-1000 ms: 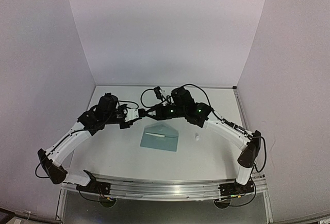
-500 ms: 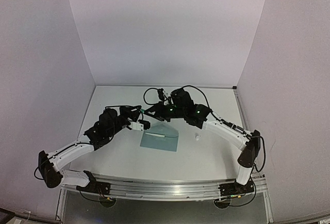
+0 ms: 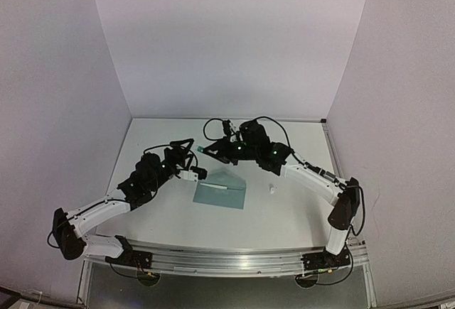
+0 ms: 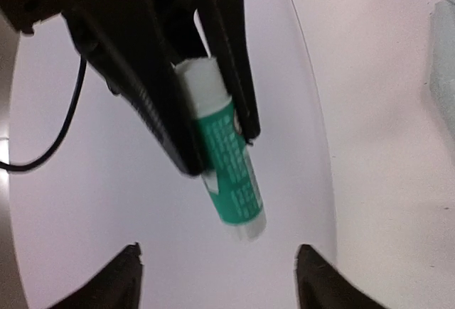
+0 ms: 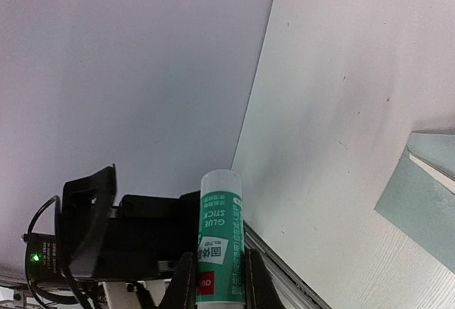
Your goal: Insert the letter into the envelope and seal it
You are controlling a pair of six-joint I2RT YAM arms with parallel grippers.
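Observation:
The teal envelope [image 3: 220, 192] lies flat on the table's middle, with a thin pale strip across it; its edge shows in the left wrist view [image 4: 445, 60] and a corner in the right wrist view [image 5: 425, 199]. The letter is hidden. My right gripper [image 3: 207, 151] hangs above the table behind the envelope, shut on a green-and-white glue stick [image 5: 220, 241] that juts out past its fingers [image 5: 186, 284]. My left gripper [image 3: 200, 174] is open and empty, behind the envelope's left side and just left of the glue stick's tip.
A small white object [image 3: 271, 189] lies on the table to the right of the envelope. Pale walls close in the table at the back and on both sides. A black cable [image 4: 50, 145] hangs from the right arm.
My left arm has brought its gripper to the glue stick, and its jaws have opened. The right gripper has stayed in nearly the same place with the glue stick.

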